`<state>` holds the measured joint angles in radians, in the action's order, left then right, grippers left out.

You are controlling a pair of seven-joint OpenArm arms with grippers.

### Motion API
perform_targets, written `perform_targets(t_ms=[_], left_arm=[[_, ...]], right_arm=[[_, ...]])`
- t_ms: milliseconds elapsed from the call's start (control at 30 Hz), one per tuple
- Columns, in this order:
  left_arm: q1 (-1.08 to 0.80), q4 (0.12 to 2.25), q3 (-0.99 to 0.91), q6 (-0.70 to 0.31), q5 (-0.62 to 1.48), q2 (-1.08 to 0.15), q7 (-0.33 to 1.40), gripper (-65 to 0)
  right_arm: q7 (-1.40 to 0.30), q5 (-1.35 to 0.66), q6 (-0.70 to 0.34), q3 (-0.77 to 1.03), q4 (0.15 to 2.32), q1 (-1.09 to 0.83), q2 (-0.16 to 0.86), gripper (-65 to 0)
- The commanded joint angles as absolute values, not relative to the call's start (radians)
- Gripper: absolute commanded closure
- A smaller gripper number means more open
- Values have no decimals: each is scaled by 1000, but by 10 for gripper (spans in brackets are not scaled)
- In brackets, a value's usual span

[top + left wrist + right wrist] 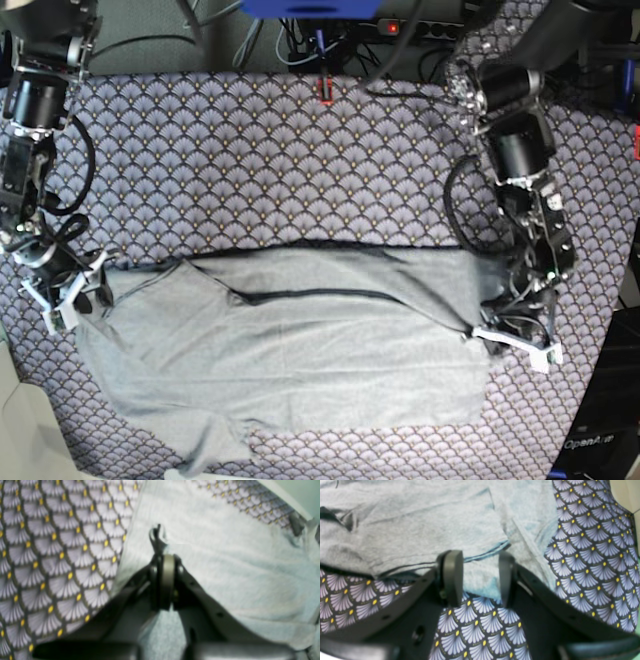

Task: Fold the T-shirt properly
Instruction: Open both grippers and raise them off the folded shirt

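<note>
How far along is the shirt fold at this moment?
Early. One lengthwise fold looks made: the T-shirt lies doubled, a dark-trimmed edge across its top layer. In hand: the left gripper is shut on fabric at one end, while the right gripper is open at the hem on the table cloth. Left: the sleeve sticking out near the front and the further folds.

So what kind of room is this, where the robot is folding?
Probably a robot lab or workshop, not a home. Two robot arms stand at a table under a scallop-patterned cloth, with a grey T-shirt spread on it, and tangled cables and a power strip lie behind.
</note>
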<state>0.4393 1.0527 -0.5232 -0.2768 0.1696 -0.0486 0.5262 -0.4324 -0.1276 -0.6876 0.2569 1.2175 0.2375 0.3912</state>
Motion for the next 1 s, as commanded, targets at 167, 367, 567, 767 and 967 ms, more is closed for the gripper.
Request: perform_targets(t_ms=[167,367,567,767,967], left_arm=[[499,966,-522,-283,180,-68,490,0],[504,875,-522,-285,182,-84,406,-56],[506,878,-530,-286,191,-85,401,-257],[498,914,-529,-289,191,-85,443,-231],[375,1133,-522,-295,193,-76,576,-223]], right_arm=[[-407,-139,-698,262,1237,260,412,-248],[-409,-139,-698,262,1237,260,414,-248],[-412,-139,-698,262,1236,259,414,-248],[-407,-139,-698,265,1244,259,417,-248],[-406,-139,-698,268,1245,263,466,-248]])
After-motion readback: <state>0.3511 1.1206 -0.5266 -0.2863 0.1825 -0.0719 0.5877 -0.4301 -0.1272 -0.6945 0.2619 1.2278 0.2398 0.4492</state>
